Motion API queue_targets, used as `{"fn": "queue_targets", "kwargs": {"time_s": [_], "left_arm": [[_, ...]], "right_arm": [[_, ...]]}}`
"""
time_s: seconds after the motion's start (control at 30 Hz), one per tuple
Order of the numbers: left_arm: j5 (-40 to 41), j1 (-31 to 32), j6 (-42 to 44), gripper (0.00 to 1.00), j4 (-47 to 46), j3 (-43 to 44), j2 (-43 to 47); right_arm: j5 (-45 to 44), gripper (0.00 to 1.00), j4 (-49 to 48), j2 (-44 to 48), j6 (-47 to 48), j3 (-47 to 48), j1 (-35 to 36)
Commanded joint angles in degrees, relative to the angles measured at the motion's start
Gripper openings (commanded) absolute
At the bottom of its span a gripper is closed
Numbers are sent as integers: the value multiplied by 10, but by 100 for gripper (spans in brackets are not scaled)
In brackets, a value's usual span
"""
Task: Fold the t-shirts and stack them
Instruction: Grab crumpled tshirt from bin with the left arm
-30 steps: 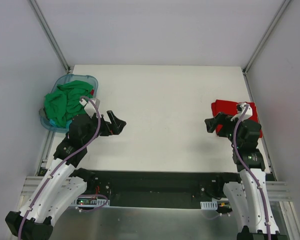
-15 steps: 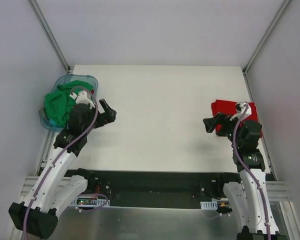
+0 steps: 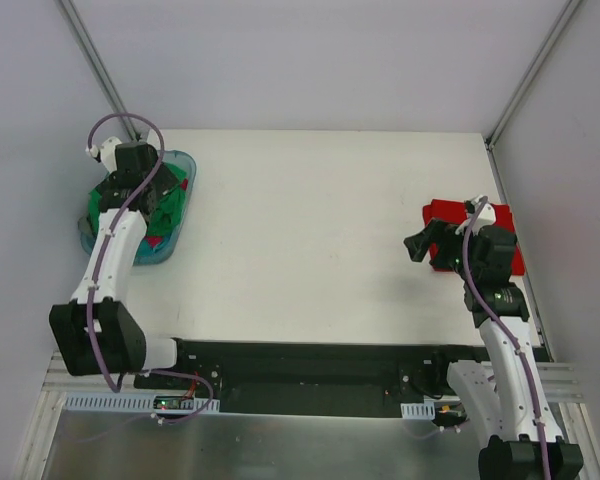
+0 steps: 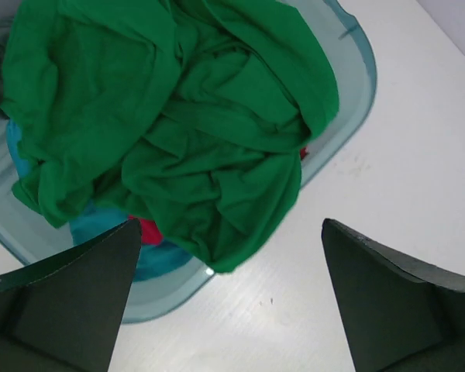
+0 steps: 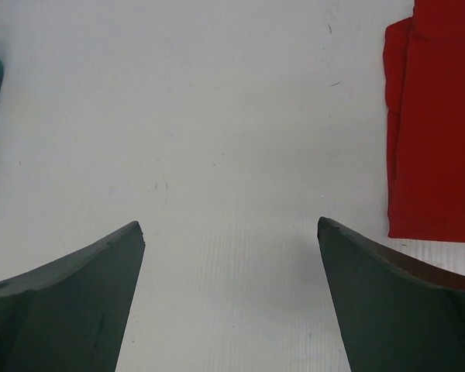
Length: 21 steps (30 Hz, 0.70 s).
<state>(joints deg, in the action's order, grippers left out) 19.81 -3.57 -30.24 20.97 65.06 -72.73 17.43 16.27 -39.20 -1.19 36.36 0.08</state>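
**The green t-shirt (image 4: 178, 116) heaped below the splayed left gripper (image 4: 229, 232)**

It lies crumpled on teal cloth (image 4: 101, 236) in the clear tub (image 4: 353, 85) at the table's (image 3: 310, 220) left edge, its lower edge between the wide-apart, empty fingers. The folded red t-shirt (image 5: 434, 132) lies flat at the right, just beyond the right gripper (image 5: 229, 229), likewise spread and empty.

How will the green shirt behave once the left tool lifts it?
Probably floppy: the green shirt lies crumpled in deep folds. Likely to sag and unfurl; it lies within the bin rim. It may drag the teal cloth beneath.
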Motion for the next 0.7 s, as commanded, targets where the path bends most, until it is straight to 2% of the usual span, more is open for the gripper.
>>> {"fn": "queue_targets", "kwargs": {"time_s": [0.0, 0.1, 0.2, 0.37, 0.4, 0.57, 0.6, 0.67], "left_arm": [[30, -35, 31, 99, 11, 76, -97], [-14, -65, 29, 97, 12, 119, -177], [-66, -81, 37, 90, 14, 171, -256], [-51, -82, 48, 81, 15, 212, -333], [-37, -82, 48, 75, 15, 216, -344], [-26, -83, 44, 21, 27, 225, -342], [-27, -83, 45, 2, 27, 226, -334], [-32, -83, 48, 0, 26, 226, -320]], "right_arm": [[-3, 96, 1, -2, 8, 25, -2], [1, 96, -2, 2, 8, 23, -2], [6, 96, -4, 5, 8, 21, -2], [-1, 96, -4, 4, 22, 21, -2], [-1, 96, -4, 4, 22, 22, -2], [5, 96, -5, -3, 23, 22, -2], [5, 96, -5, -4, 23, 23, -2], [6, 96, -3, -4, 24, 24, -2]]}}
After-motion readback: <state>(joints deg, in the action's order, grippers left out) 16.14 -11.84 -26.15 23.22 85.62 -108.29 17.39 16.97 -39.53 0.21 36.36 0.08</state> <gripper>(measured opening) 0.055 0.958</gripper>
